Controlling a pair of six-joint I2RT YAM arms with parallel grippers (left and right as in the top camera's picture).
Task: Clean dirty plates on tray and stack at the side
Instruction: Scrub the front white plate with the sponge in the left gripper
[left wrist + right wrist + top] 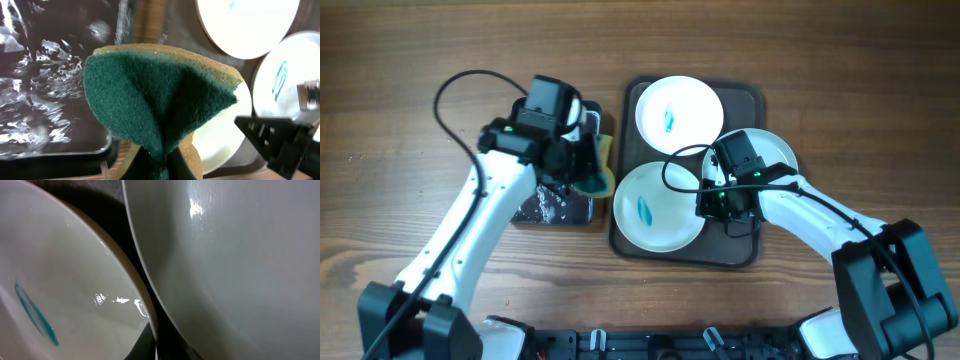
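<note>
The dark brown tray (745, 95) holds three white plates. The far plate (685, 105) and the front-left plate (660, 215) each show a teal smear. The right plate (782, 150) is partly under my right arm, so its middle is hidden. My right gripper (712, 205) sits at the front-left plate's right rim. In the right wrist view its fingers (155, 347) straddle the rim of the smeared plate (60, 280), with the other plate (240, 255) close beside. My left gripper (588, 165) is shut on the folded teal-and-yellow sponge (160, 100), above the gap between pan and tray.
A black pan (555, 208) with wet glints stands left of the tray, and it also shows in the left wrist view (40, 75). Bare wooden table (880, 80) lies to the right of the tray and at the far left.
</note>
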